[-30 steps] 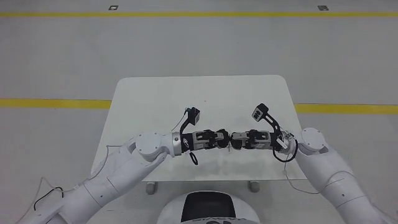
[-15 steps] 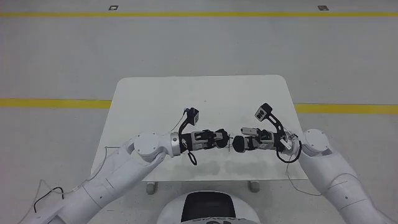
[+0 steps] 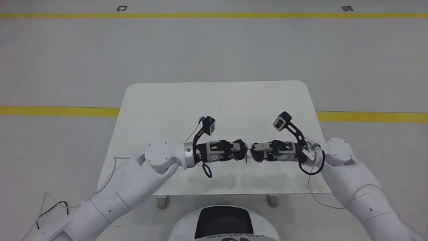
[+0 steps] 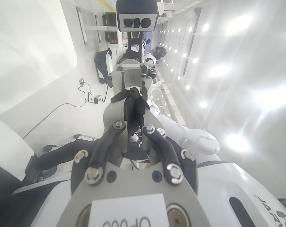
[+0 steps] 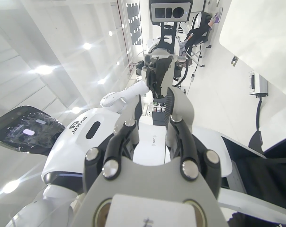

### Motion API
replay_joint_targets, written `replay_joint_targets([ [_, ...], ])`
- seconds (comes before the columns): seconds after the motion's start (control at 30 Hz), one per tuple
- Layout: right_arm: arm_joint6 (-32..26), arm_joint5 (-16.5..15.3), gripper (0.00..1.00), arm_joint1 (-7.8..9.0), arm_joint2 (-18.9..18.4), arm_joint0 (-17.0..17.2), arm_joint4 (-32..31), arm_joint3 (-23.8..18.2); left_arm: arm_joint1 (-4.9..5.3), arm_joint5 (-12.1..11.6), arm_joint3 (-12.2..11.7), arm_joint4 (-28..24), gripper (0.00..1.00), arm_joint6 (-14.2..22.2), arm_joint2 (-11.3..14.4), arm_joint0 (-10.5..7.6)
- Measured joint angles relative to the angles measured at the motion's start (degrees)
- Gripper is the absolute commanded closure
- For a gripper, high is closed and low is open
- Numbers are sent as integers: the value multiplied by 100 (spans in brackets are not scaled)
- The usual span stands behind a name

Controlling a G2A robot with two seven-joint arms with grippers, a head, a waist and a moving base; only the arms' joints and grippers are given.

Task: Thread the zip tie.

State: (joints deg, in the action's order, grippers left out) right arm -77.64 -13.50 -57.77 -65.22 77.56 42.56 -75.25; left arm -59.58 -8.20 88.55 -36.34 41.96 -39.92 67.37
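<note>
The left gripper [image 3: 238, 150] and right gripper [image 3: 257, 152] meet nose to nose above the near half of the white table [image 3: 200, 104], almost touching. The left gripper is clamped on the black zip tie [image 4: 118, 98], a short end of which juts from its fingertips toward the opposing gripper. The right gripper's jaws stand a little apart, with nothing visibly held, and the tie's free end lies just at their mouth.

In the top view the tie reads as a thin dark line crossing the gap, its long axis seeming to run crosswise to the line of the two arms. Which end is the head is too small to tell.

The coming move likely depends on the right jaws lining up with that free end. The table's near edge is close, and there is open surface toward the far side.
</note>
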Motion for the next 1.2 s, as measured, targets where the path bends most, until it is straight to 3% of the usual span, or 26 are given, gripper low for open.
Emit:
replay_joint_targets([
  [0.27,-33,-9,81,-17,20,-15,-2,33,-32,0,-12,15,100,45,3,6],
  [0.57,-17,-1,91,-35,40,-23,-31,46,-56,11,-13,51,100,106,-13,17],
  [0.67,-14,16,100,-40,46,-28,-39,49,-60,10,-5,67,100,119,-23,29],
  [0.9,-1,8,100,-45,32,-15,-61,36,-70,19,4,103,100,135,-57,49],
  [1.03,0,3,100,-45,16,2,-76,18,-77,35,6,118,82,142,-66,57],
  [1.2,-10,9,100,-45,7,11,-100,-11,-86,46,4,141,85,157,-79,62],
])
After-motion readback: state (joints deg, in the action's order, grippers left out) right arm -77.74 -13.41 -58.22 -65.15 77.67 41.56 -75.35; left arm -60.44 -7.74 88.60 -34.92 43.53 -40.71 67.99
